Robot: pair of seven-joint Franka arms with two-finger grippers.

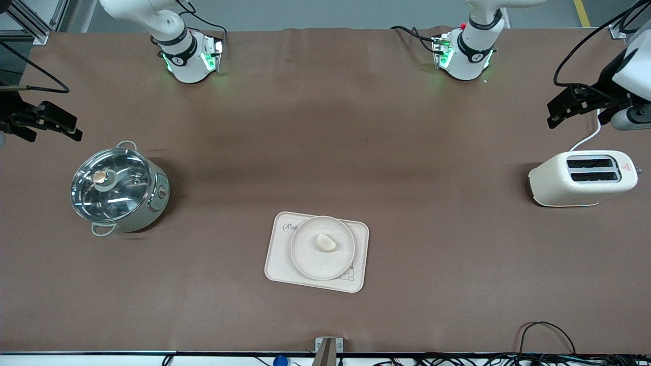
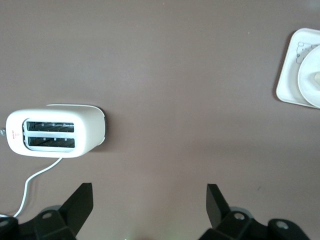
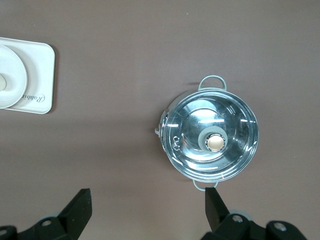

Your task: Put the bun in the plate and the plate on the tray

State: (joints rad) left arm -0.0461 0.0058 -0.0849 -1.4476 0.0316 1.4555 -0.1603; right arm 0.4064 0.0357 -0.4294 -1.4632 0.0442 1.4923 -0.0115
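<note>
The bun (image 1: 326,242) lies in the middle of the round cream plate (image 1: 309,260). The plate sits on the cream tray (image 1: 278,256), near the front camera at the table's middle. My left gripper (image 1: 552,116) is open and empty, up in the air at the left arm's end of the table, above the toaster. My right gripper (image 1: 76,129) is open and empty, up in the air at the right arm's end, above the pot. The left wrist view shows the tray (image 2: 288,75), plate (image 2: 306,75) and bun (image 2: 316,78) at its edge. The right wrist view shows the tray (image 3: 39,75) and plate (image 3: 12,75).
A cream toaster (image 1: 582,178) with a white cord stands at the left arm's end; it also shows in the left wrist view (image 2: 55,132). A steel pot with a glass lid (image 1: 118,187) stands at the right arm's end, also in the right wrist view (image 3: 210,140). Cables lie along the table's near edge.
</note>
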